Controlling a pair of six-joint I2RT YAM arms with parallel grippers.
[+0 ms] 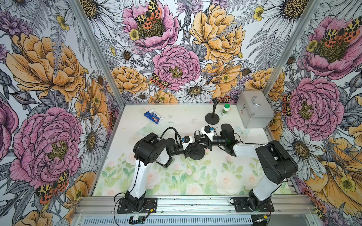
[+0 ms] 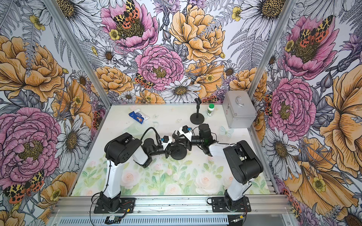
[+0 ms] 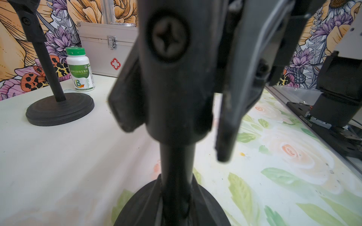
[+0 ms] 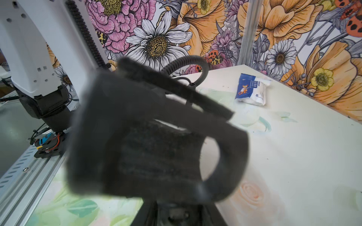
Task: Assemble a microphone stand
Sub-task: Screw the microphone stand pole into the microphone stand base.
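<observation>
Microphone stand (image 1: 197,154), one of two in view, is upright at the middle of the surface (image 1: 176,125), its round base (image 2: 178,154) flat on the flower print and its clip (image 1: 196,135) at the top of the pole (image 3: 177,166). Two arms meet at it from opposite sides. The left end effector (image 1: 193,149) is closed on the pole low down, just above the base. The right end effector (image 1: 201,142) reaches the stand higher up. In the left wrist view its two fingers (image 3: 229,121) lie on either side of the joint (image 3: 168,82) under the clip, which carries one cross-head screw. Whether they press on the joint cannot be told. In the right wrist view the clip fills the middle of the frame and is blurred. The second stand (image 1: 212,117) is upright near the back of the surface, well apart from both arms, with its own clip on top. One white bottle (image 1: 225,110) with a green cap stands just beside it. One closed metal case (image 1: 254,109) with a handle on its lid sits in the back right corner. One blue-and-white packet (image 1: 154,117) lies flat toward the back left.
</observation>
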